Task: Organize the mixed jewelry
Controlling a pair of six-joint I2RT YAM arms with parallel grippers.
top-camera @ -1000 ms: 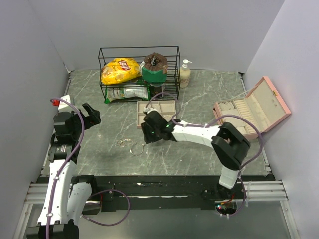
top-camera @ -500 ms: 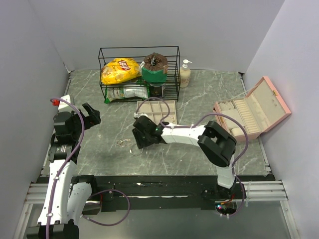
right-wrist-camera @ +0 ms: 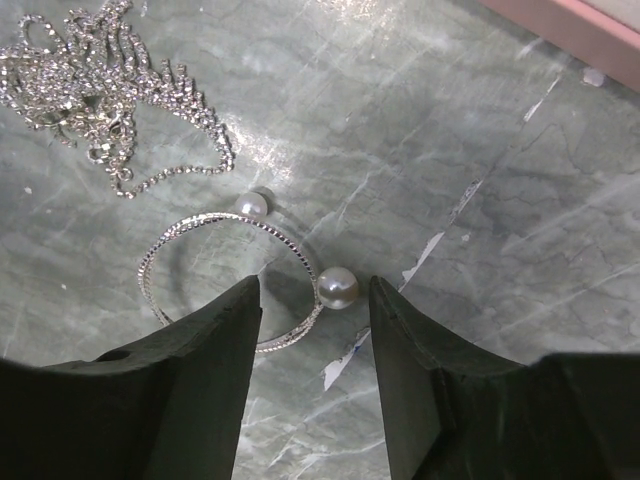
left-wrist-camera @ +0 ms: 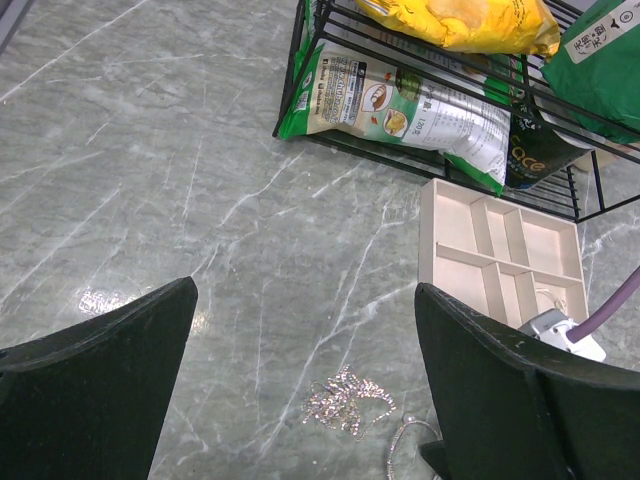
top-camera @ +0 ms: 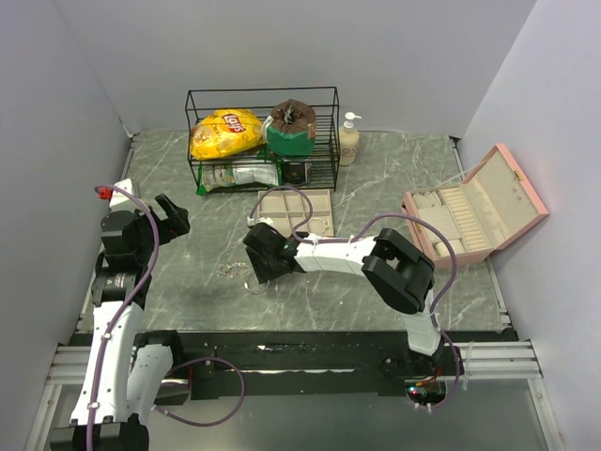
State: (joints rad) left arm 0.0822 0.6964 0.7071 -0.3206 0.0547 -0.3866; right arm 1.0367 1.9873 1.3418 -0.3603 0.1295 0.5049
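Note:
The mixed jewelry lies on the marble table: a tangled silver chain [right-wrist-camera: 110, 80] and a thin silver bangle [right-wrist-camera: 175, 245] with two pearls, one of them [right-wrist-camera: 337, 287] between my right fingers. My right gripper [right-wrist-camera: 312, 288] is open and low over the bangle's pearl end, empty. In the top view the right gripper [top-camera: 259, 267] sits over the bangle [top-camera: 255, 284], with the chain [top-camera: 230, 271] just to its left. My left gripper [left-wrist-camera: 305, 295] is open and empty, held above the table at the left [top-camera: 171, 218]. It sees the chain [left-wrist-camera: 348, 400] and bangle [left-wrist-camera: 405, 445] below.
The beige compartment tray [top-camera: 266, 225] lies behind the right gripper and shows in the left wrist view [left-wrist-camera: 440, 250]. A black wire rack [top-camera: 263, 141] with snack bags and a soap bottle [top-camera: 348, 141] stand at the back. The open pink box [top-camera: 498, 193] stands at the right.
My right gripper has moved left and toward the near edge, from beside the tray to over the pearl bangle. The left arm has not moved.

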